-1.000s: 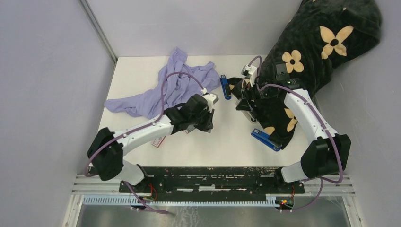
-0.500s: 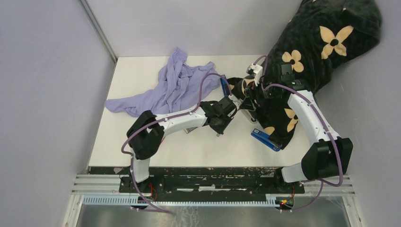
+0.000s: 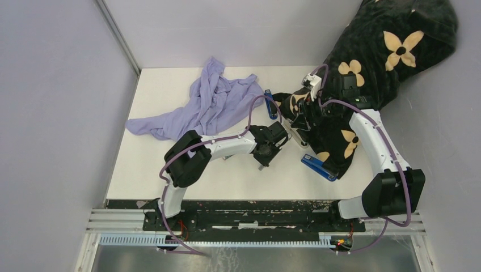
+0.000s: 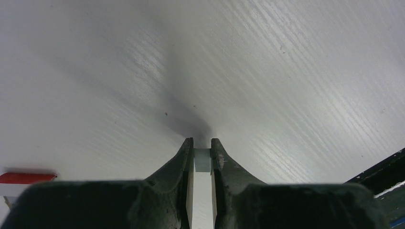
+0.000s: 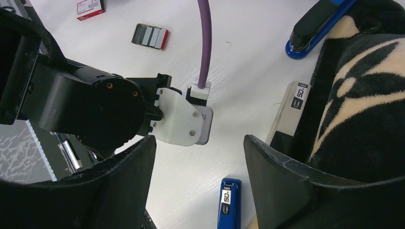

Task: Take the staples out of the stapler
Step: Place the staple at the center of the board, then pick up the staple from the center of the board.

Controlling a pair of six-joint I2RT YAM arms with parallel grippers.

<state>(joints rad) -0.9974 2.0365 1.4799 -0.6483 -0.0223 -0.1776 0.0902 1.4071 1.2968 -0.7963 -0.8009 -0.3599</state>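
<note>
My left gripper [image 4: 202,143] points down close over the white table [image 4: 286,71], shut on a small silver-grey strip of staples [image 4: 202,161] pinched between its tips. From above, the left gripper [image 3: 263,161] sits mid-table. My right gripper [image 3: 300,115] hangs open just behind it with nothing between its fingers [image 5: 282,162]. Under the right gripper [image 5: 199,143] lies a white-and-black stapler [image 5: 292,110], partly on the dark cloth. Beside it is a blue stapler. A second blue stapler [image 5: 317,21] lies further off.
A black flowered blanket [image 3: 374,62] covers the back right, with one blue stapler [image 3: 319,166] at its front edge. A purple cloth [image 3: 198,107] lies back left. A red-and-white box [image 5: 90,6] and a small red tray of silver strips [image 5: 150,36] lie near the left arm.
The left arm has come down low over mid-table, still shut. The right gripper has drifted slightly back and right, staying open.
</note>
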